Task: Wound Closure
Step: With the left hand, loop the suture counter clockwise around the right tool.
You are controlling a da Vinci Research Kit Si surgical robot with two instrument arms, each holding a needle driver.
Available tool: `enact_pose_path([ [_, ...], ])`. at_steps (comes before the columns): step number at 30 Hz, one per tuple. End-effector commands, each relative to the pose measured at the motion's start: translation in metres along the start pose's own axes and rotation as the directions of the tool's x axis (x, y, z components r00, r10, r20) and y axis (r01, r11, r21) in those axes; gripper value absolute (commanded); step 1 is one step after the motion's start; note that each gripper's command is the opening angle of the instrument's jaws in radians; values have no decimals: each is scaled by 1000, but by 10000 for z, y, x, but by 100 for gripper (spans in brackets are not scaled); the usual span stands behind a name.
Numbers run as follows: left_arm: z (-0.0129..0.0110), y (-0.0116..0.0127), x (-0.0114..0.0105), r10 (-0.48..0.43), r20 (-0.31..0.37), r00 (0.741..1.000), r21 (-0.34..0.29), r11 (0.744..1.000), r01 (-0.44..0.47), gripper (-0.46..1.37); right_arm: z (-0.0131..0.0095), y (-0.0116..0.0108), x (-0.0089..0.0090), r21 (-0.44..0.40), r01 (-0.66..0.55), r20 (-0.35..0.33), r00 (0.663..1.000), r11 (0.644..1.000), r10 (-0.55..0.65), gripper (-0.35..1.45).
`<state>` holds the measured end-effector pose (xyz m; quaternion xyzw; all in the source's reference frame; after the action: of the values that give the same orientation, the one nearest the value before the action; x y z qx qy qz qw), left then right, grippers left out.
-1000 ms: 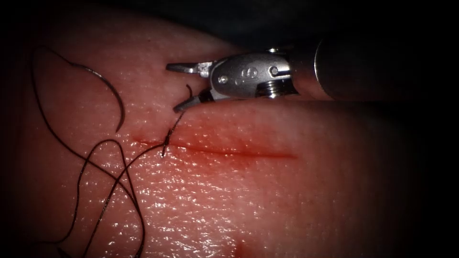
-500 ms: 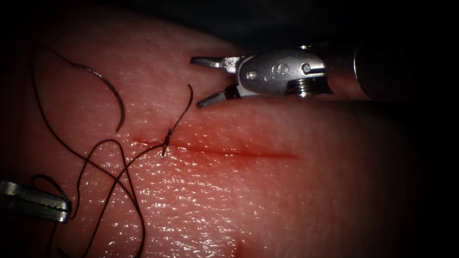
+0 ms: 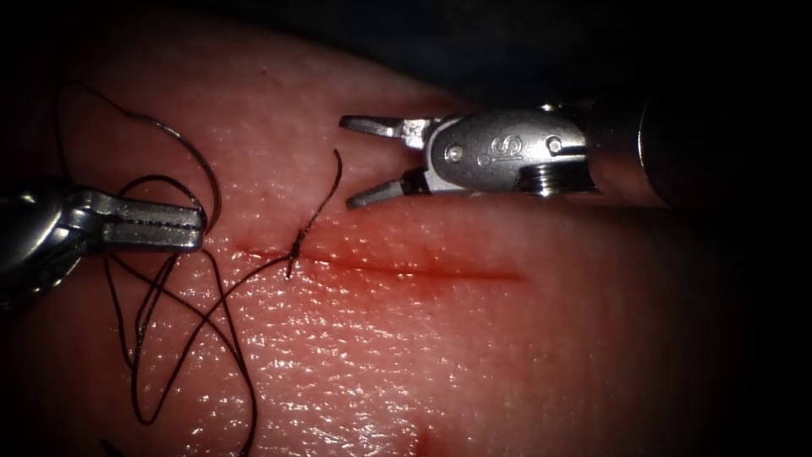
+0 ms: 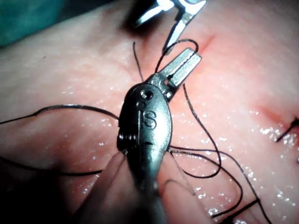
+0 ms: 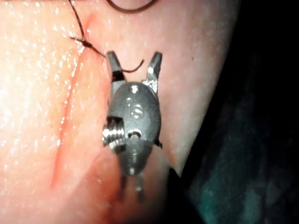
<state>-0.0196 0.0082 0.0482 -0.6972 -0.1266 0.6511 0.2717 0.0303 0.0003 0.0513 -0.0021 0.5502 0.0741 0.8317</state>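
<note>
Dark background surrounds a mound of pale pink tissue (image 3: 474,338), whose glistening surface carries a horizontal cut (image 3: 406,267) edged with red fluid (image 3: 381,245). At the left end of the cut a knot (image 3: 293,251) sits on the wound line, with a short cut end of thread (image 3: 326,190) curving up from it toward the right arm's tool. Long dark thread (image 3: 203,322) runs from the knot leftward in several loose loops lying over the tissue on the left of the cut. Curved needle (image 3: 199,169), free of both tools, lies on the tissue surface at upper left, its arc ending just above the tip of the left arm's tool; whether its point touches that tool cannot be told. Left arm's tool (image 3: 182,227) enters from the left, its two serrated jaws brought together and lying flat just left of the cut's end, with loops of thread crossing beneath and around them; in the left wrist view (image 4: 184,65) a strand passes close by the jaws, yet whether any thread is caught between them cannot be told. Right arm's tool (image 3: 355,161) enters from the right above the cut, jaws spread apart and holding nothing, the lower jaw tip just beside the short thread end; the right wrist view (image 5: 135,59) shows that end curling between the parted jaws
</note>
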Motion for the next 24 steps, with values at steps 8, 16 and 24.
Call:
enact_pose_path([
  [8, 27, -26, -4, -5, -16, 1000, -7, 1000, 5, -35, -11, -9, 12, -32, -41, -10, 999, 999, 41, 33],
  [16, 48, -39, 2, -3, -34, 999, -14, 1000, 2, -35, -16, -6, 11, -111, -67, -23, 998, 992, 65, -35],
  [24, 50, -44, 10, -3, -38, 999, -15, 1000, 3, -35, -21, -6, 4, -90, -89, -45, 995, 992, 85, -35],
])
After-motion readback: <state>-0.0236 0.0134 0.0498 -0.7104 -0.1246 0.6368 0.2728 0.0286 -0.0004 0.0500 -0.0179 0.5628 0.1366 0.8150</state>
